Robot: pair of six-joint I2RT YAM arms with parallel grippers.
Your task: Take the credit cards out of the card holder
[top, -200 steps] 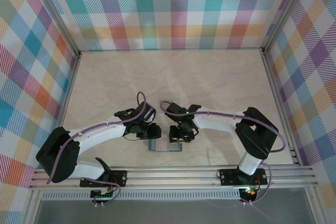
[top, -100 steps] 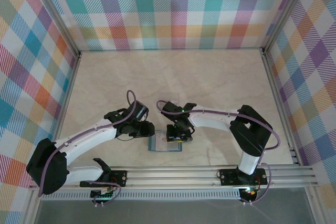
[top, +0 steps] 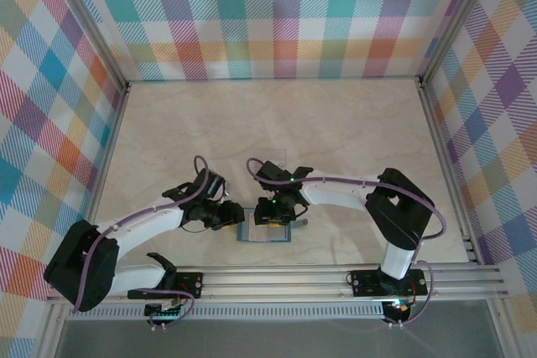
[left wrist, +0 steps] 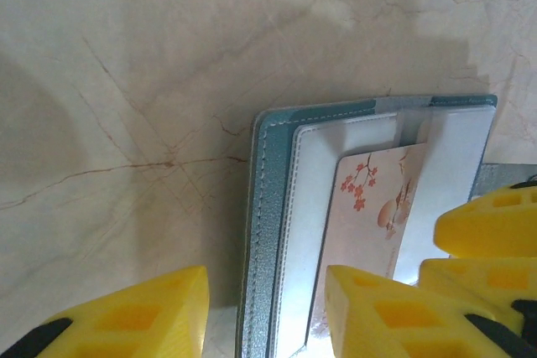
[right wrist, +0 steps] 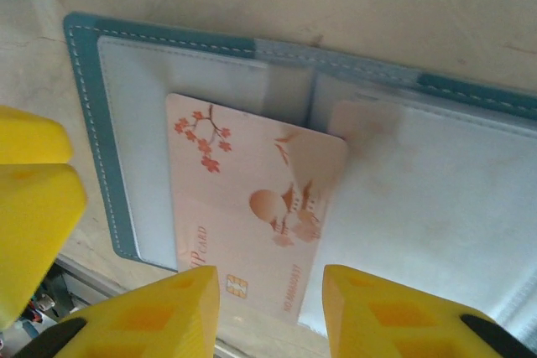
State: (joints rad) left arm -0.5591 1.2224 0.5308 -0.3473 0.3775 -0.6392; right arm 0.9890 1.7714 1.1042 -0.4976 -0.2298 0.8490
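Teal holder (right wrist: 84,106) is lying open on the tabletop (left wrist: 126,81), a card (right wrist: 252,199) jutting from its pocket. Over it the left end effector (left wrist: 267,308) and right end effector (right wrist: 270,308) are hovering open. The left ought to be pinning the holder while the right is drawing the card straight out.

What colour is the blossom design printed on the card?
Orange-red on a pale pinkish card, clearest in the right wrist view.

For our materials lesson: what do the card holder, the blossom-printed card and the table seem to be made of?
The card holder looks like matte teal faux leather, given its stitched rim. The card seems glossy printed plastic with a chip. The table is veined like marble; stone or laminate, unclear.
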